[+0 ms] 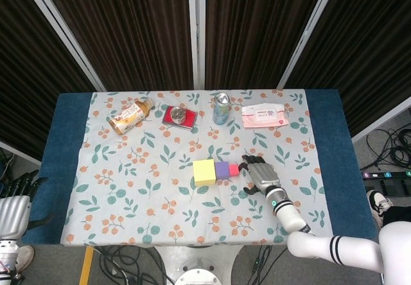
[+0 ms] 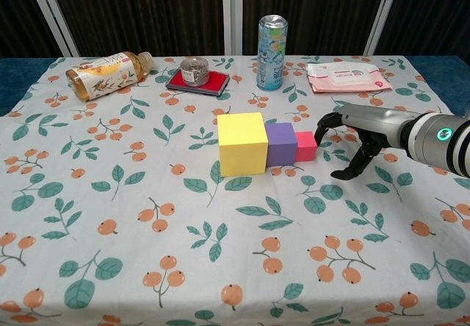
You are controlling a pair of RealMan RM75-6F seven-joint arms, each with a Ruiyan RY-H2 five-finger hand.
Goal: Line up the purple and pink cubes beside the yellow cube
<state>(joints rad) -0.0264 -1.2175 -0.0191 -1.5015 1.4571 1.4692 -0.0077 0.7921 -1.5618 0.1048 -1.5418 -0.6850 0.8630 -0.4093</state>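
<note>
The yellow cube point(image 2: 242, 143), purple cube point(image 2: 281, 143) and pink cube point(image 2: 305, 145) touch in a row, so the empty, spread right robot hand point(image 2: 358, 137) touches the pink cube with a fingertip.

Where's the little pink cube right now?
In the chest view, the pink cube sits mid-table, at the right end of the row, against the purple cube, just left of the right hand.

There are three cubes, one yellow cube point(image 2: 242, 143), one purple cube point(image 2: 280, 144) and one pink cube point(image 2: 305, 145), plus one bottle point(image 2: 106, 73), one can point(image 2: 271, 42), one pack of wipes point(image 2: 346, 75) and what may be a small red tray point(image 2: 197, 81).
</note>
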